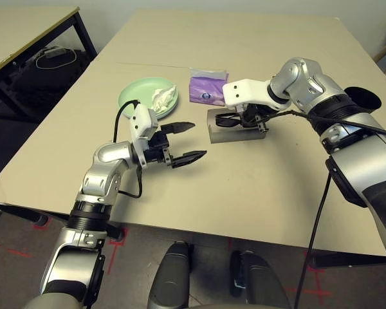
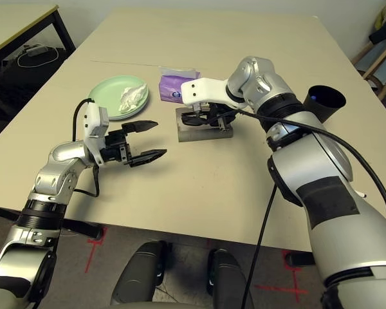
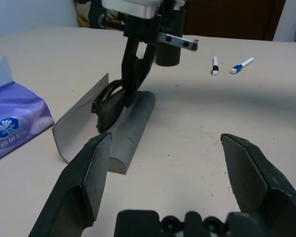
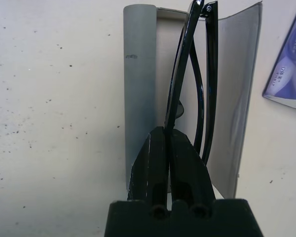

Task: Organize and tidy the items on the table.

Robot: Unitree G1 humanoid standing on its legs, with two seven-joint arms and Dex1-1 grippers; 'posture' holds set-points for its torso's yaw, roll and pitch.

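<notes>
The right pincer [image 4: 170, 148] is clamped on the folded black sunglasses [image 4: 195, 74], holding them over the open grey oblong glasses case [image 1: 228, 132] near the middle of the smooth light beige bench [image 1: 257, 187]. The left pincer [image 1: 183, 141] hangs level with its fingers wide apart and empty, near the case. Just behind the case lies the purple tissue pack [image 1: 207, 89]; beside it the pale green round plate [image 1: 138, 93] carries a crumpled white tissue [image 1: 162, 98]. A black cup [image 2: 323, 100] stands at the right.

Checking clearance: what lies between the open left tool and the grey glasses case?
Bare beige table separates left tool from grey oblong glasses case, per left eye view.
</notes>
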